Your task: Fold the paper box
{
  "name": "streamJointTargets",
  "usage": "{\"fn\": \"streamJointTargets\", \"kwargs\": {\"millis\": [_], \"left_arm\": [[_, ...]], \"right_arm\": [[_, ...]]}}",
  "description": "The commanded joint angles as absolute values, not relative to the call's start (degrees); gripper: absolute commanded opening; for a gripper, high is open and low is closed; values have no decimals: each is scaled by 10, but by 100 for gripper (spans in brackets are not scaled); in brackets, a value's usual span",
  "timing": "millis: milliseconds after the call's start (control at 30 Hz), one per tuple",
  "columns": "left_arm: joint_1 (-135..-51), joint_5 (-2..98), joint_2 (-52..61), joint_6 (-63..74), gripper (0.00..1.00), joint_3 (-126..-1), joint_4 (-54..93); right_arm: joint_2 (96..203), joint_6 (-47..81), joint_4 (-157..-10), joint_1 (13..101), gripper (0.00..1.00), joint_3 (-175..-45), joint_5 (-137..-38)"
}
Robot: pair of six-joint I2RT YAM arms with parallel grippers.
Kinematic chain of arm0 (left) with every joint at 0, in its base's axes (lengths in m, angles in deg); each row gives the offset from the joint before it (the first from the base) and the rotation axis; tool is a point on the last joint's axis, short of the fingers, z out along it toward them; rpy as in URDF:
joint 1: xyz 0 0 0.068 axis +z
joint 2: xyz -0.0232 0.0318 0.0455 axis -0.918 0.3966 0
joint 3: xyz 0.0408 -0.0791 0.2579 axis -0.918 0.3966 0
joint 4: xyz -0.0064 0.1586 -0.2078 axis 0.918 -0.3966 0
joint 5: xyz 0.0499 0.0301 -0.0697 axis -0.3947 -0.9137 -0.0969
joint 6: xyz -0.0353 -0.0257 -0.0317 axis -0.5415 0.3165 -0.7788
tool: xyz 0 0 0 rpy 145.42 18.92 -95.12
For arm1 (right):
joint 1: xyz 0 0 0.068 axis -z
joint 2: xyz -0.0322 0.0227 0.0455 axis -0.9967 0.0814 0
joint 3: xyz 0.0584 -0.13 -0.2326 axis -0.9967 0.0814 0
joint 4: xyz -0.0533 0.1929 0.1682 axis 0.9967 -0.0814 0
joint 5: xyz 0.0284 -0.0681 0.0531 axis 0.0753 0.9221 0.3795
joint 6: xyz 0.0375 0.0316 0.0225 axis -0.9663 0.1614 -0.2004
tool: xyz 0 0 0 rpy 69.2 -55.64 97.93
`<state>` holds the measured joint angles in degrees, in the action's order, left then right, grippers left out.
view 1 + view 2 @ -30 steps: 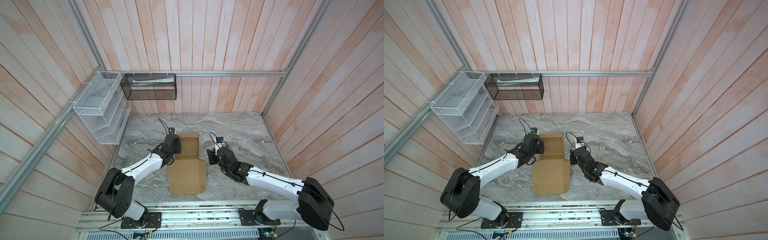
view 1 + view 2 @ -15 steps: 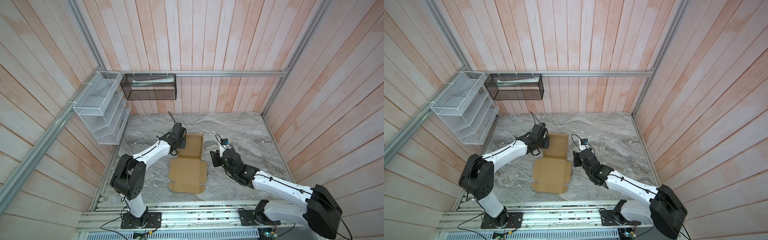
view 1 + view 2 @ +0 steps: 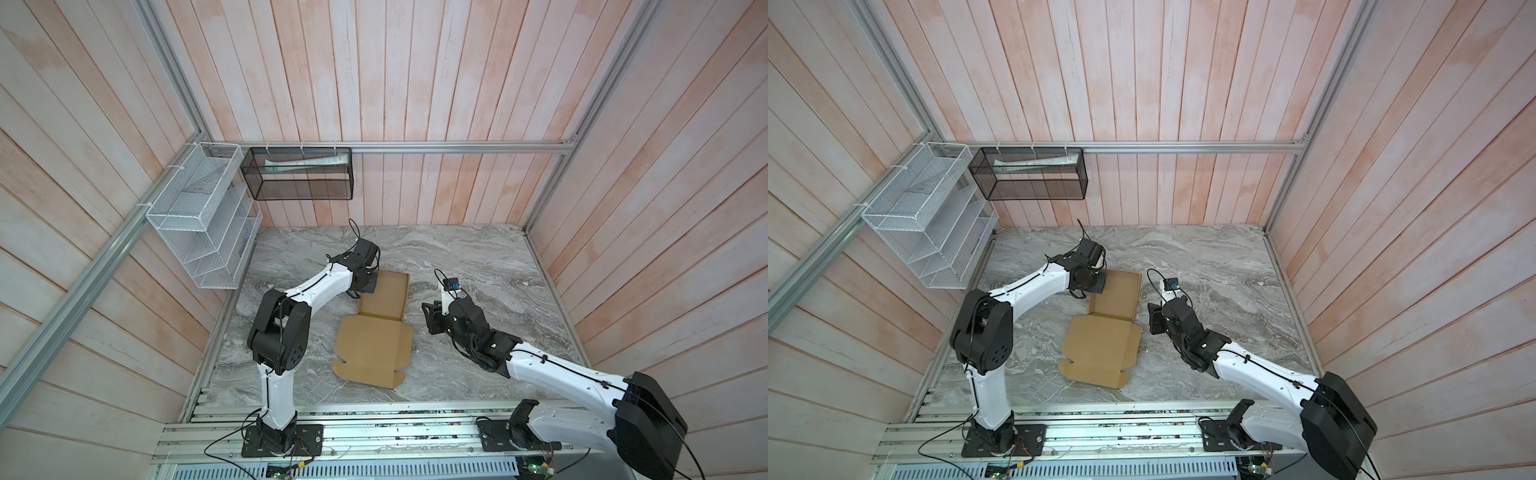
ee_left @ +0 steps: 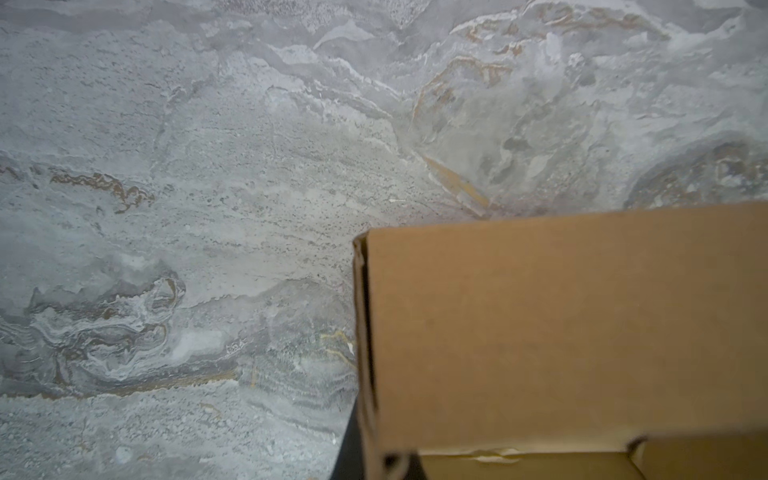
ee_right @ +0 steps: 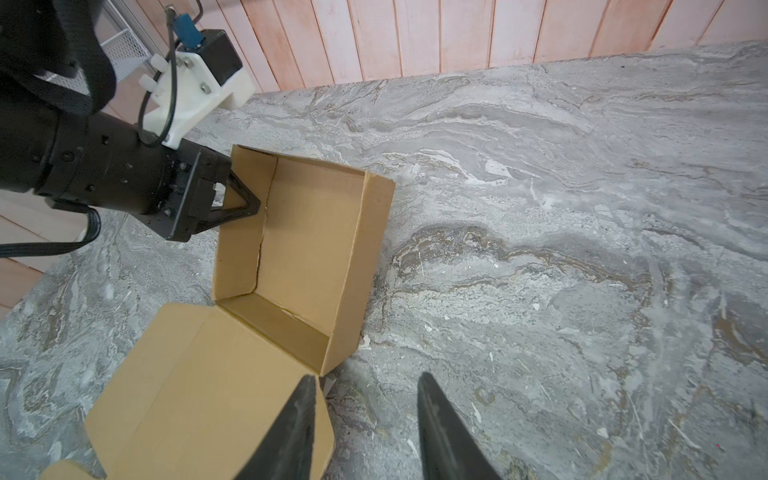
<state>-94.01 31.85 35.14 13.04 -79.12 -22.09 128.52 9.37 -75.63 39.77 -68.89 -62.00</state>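
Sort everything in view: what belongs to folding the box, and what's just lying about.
Job in hand:
brown corrugated cardboard box
left claw, shut on its side wall
right claw, open beside it

Lying about:
white wire-mesh wall rack
black mesh wall basket

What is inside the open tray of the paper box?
Only the shut left gripper, reaching in by one side wall of the paper box; the rest is bare cardboard. The floor under the gripper is bare.
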Motion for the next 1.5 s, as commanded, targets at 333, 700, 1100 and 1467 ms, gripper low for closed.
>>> {"fn": "streamJointTargets", "kwargs": {"millis": [333, 700, 1100, 1467], "left_arm": [[-930, 332, 423, 174, 0, -873, -323], [-930, 329, 460, 194, 0, -905, -351], [-929, 324, 497, 198, 0, -939, -365], [-929, 322, 514, 198, 0, -934, -352]], "right_arm": [[1288, 91, -743, 409, 41, -680, -649], [1307, 84, -723, 416, 41, -677, -671], [1330, 83, -706, 422, 42, -682, -684], [1354, 78, -694, 428, 41, -682, -699]]}}
